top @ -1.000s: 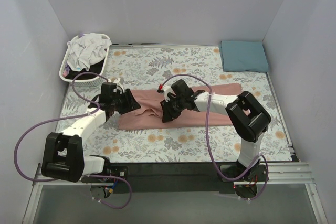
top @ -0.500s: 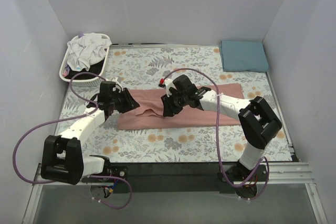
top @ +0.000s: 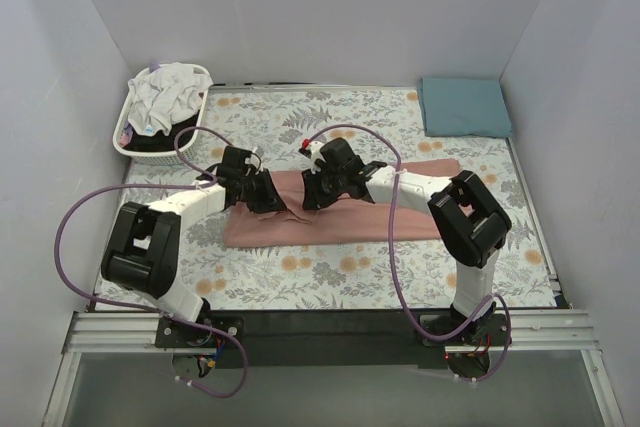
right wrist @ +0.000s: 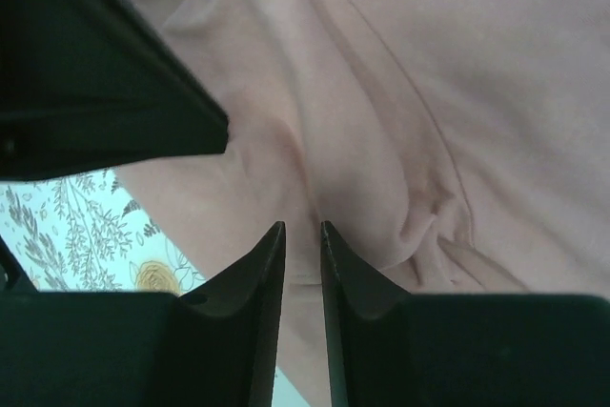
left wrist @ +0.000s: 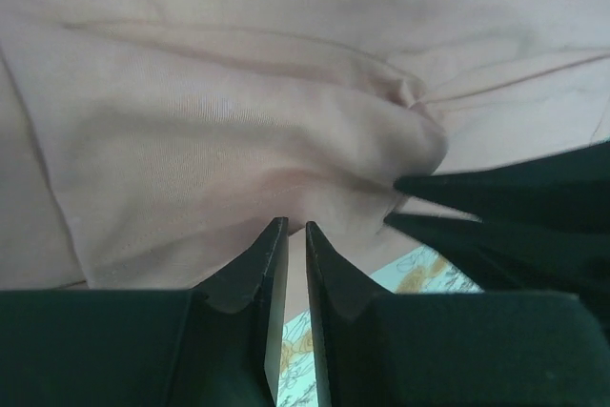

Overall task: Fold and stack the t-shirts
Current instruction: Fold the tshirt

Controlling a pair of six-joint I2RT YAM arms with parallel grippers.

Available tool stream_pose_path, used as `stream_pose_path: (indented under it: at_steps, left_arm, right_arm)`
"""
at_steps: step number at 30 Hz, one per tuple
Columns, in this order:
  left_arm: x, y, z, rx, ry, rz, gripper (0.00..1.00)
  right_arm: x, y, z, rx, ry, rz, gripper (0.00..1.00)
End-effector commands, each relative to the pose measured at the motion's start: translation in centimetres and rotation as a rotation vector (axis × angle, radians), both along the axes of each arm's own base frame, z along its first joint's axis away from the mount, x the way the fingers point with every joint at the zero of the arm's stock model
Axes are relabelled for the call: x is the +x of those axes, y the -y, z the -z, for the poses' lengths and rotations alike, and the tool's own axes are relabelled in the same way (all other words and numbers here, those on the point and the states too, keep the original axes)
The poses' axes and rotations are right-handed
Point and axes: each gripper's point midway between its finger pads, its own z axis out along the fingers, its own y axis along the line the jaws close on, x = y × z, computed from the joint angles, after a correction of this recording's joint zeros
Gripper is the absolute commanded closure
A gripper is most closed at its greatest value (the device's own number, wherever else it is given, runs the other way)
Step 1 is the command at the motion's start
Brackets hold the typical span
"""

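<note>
**Q:** Where was the dusty-pink t-shirt (top: 400, 209)?

**A:** It lay folded into a long band across the middle of the floral cloth (top: 300, 117), running left to right. Its left part was rucked up into a ridge.

**Q:** And the arms?

**A:** Both reached in to that rucked part. The left gripper (left wrist: 293, 226) had its fingers drawn nearly together, the tips nipping the shirt's folded edge. The right gripper (right wrist: 300, 228) sat just beside it (each wrist view showed the other's black fingers close by). Its fingers also almost touched, with pink cloth in the thin gap between them.

**Q:** Anything else on the table?

**A:** A teal-blue t-shirt (top: 463, 107) lay folded flat in the far right corner, well apart from the pink one. A white slatted basket (top: 203, 105) stood in the far left corner, holding crumpled white garments (top: 168, 92) over something dark.
</note>
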Motion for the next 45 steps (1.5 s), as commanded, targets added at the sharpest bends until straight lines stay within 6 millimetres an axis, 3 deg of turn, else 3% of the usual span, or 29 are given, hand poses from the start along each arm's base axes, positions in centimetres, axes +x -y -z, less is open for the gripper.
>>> stream_pose_path:
  at_steps: [1, 5, 8, 16, 19, 24, 30, 33, 36, 38, 40, 41, 42, 43, 44, 45]
  left_arm:
    - [-2.1, 0.5, 0.8, 0.002, -0.039, 0.048, 0.89]
    - [-4.6, -1.7, 2.9, 0.097, -0.102, -0.004, 0.9]
    - [-5.0, -3.7, 2.7, 0.185, -0.086, -0.061, 0.96]
    - [-1.7, -3.1, -3.9, 0.105, 0.076, -0.164, 0.92]
    - [0.0, -2.5, -4.8, 0.079, 0.119, -0.186, 0.91]
    - [1.8, -3.0, -0.7, 0.157, 0.035, -0.24, 0.94]
    - [1.5, -4.8, 4.0, 0.217, -0.07, -0.325, 0.95]
    - [1.7, -5.7, 4.5, 0.262, -0.065, -0.34, 0.95]
    - [2.2, -6.6, 3.6, 0.306, -0.031, -0.356, 0.91]
    - [2.8, -6.7, 1.5, 0.301, 0.007, -0.362, 0.86]
    - [2.6, -6.9, 0.3, 0.308, 0.022, -0.363, 0.75]
    - [2.6, -7.1, -1.1, 0.305, 0.054, -0.375, 0.71]
    - [2.4, -7.4, -1.6, 0.301, 0.054, -0.398, 0.69]
    - [1.6, -7.7, -1.8, 0.312, 0.039, -0.406, 0.63]
    - [0.9, -8.1, -2.2, 0.311, 0.043, -0.421, 0.61]
    - [0.4, -8.4, -2.1, 0.315, 0.033, -0.442, 0.6]
  right_arm:
    - [1.7, 0.6, 0.5, 0.023, 0.008, 0.075, 0.73]
    - [1.5, 1.6, 1.2, 0.009, -0.008, 0.085, 0.73]
    - [1.4, 1.7, 0.2, 0.021, 0.013, 0.083, 0.73]
    - [1.2, 0.5, -2.4, 0.101, 0.009, 0.027, 0.72]
    - [1.5, -0.2, -3.5, 0.149, 0.018, 0.013, 0.71]
    - [2.4, 0.4, -2.6, 0.199, -0.035, 0.047, 0.71]
    - [4.5, 2.7, 2.0, 0.167, -0.106, 0.128, 0.71]
    - [5.2, 3.9, 3.0, 0.154, -0.117, 0.152, 0.71]
    - [5.4, 4.3, 1.4, 0.165, -0.071, 0.136, 0.69]
    - [5.4, 4.7, -0.6, 0.171, -0.023, 0.132, 0.67]
    - [4.9, 5.9, -0.7, 0.122, 0.0, 0.138, 0.66]
    - [5.3, 6.7, -1.8, 0.097, 0.049, 0.172, 0.64]
    - [5.3, 7.5, -1.9, 0.069, 0.067, 0.187, 0.64]
    - [4.9, 9.2, -0.6, -0.015, 0.076, 0.219, 0.63]
    - [4.7, 10.1, -1.1, -0.043, 0.096, 0.237, 0.63]
    - [4.0, 11.4, -0.4, -0.097, 0.077, 0.254, 0.63]
